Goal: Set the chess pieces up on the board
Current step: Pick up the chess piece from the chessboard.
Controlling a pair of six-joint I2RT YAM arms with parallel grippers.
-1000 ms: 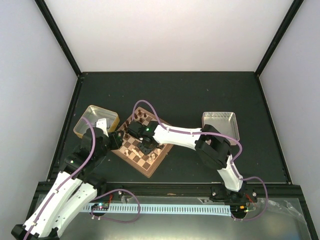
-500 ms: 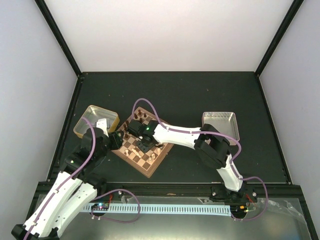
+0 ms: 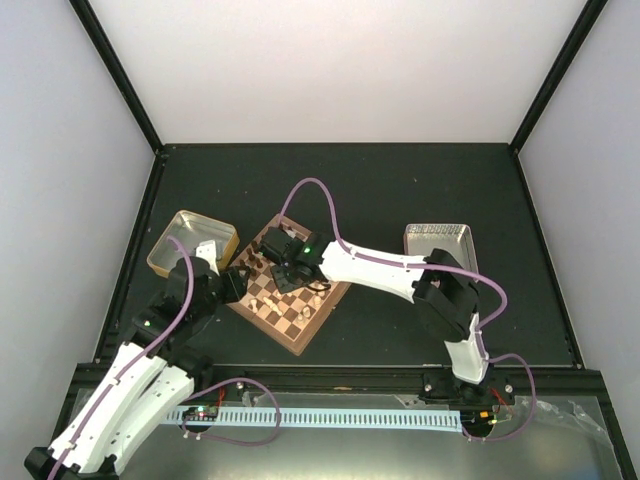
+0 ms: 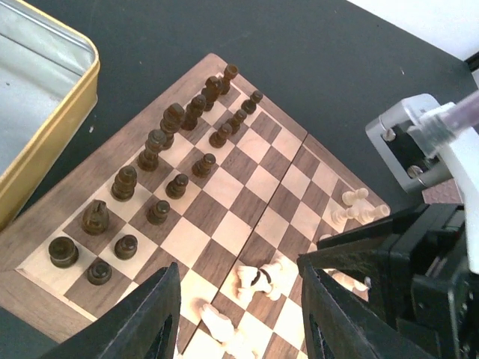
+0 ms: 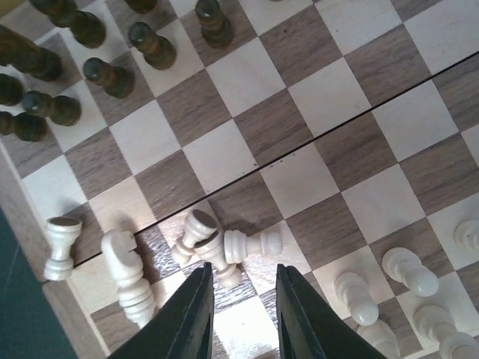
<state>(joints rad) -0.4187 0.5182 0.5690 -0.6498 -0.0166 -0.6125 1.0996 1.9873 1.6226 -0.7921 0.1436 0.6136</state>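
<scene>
at the centre of the tabletop (image 3: 400,190) lies the board (image 3: 300,322), with both arms crowded over it. the right end effector (image 5: 241,314) hangs with its jaws parted and nothing between them, just above a heap of toppled pale pieces (image 5: 217,243) near the board's edge at the lower left of its own view. the left end effector (image 4: 238,299) is likewise spread and empty. the heap is tangled, so a pinch there could catch two pieces or flick one over the rim, and the arms look close enough to bump. only the right wrist view shows how the pale pieces cross. the left wrist view shows most plainly the dark pieces (image 4: 161,142) standing in two rows near the gold tin (image 4: 45,97).
</scene>
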